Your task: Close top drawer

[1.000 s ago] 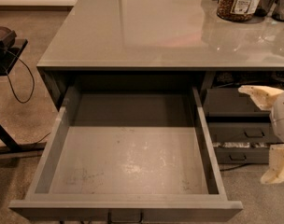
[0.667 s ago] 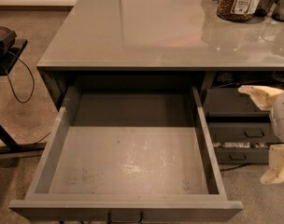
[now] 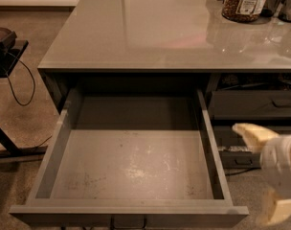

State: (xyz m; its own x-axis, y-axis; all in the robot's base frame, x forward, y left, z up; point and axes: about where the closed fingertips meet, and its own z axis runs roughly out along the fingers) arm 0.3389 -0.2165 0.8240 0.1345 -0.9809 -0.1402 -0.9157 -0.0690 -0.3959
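Noting the top drawer [image 3: 131,207] standing pulled far out from under the grey countertop [image 3: 160,32], front edge reaching almost to the bottom of the view. Seeing its scuffed pale-grey floor lying bare, darker side walls rising left and right. Picking out a small rectangular pull [image 3: 128,222] at the middle of the front, partly cut by the bottom edge.

Finding the gripper [image 3: 253,174] at the right edge of the view, outside the drawer, just beside its right wall and near the front corner. Not appearing to touch the drawer. Reading the fingers [image 3: 253,135] as spread wide apart: one pale finger pointing left higher up, the other sitting low near the bottom right corner. Gripping nothing. Seeing a white wrist section behind them running off the right edge.

Marking shallower grey drawers to the right of the top drawer, behind the gripper: an upper one [image 3: 253,104] with its own small pull, a lower one [image 3: 236,159] partly hidden by the finger.

Noting a labelled jar [image 3: 243,1] of brown contents at the far right of the countertop, dark containers [image 3: 284,1] just beside it. Spotting a dark stand [image 3: 6,51] at the left, well apart from the drawer, a black cable [image 3: 21,87] looping down from it over the speckled floor [image 3: 21,123].
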